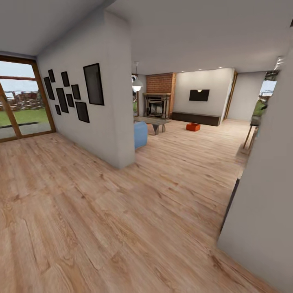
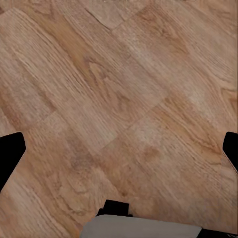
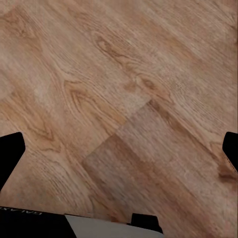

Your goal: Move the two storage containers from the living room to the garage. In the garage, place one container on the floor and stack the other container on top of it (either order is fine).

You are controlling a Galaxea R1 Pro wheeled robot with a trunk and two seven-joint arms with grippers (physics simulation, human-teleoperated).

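Far ahead in the head view, one orange-red storage container (image 1: 193,127) sits on the light wood plank floor of the living room (image 1: 191,134), in front of a low dark cabinet. In the left wrist view my left gripper (image 2: 120,152) hangs open over bare planks, its dark fingertips (image 2: 11,151) wide apart with nothing between them. My right gripper (image 3: 120,152) is likewise open over the planks, holding nothing. The garage is out of view.
A white wall corner (image 1: 120,122) juts out on the left, hung with dark frames. A pale wall (image 1: 264,211) stands close on the right. Beyond are a blue sofa end (image 1: 141,134), a coffee table (image 1: 154,121), a brick fireplace (image 1: 158,103) and glass doors (image 1: 22,106).
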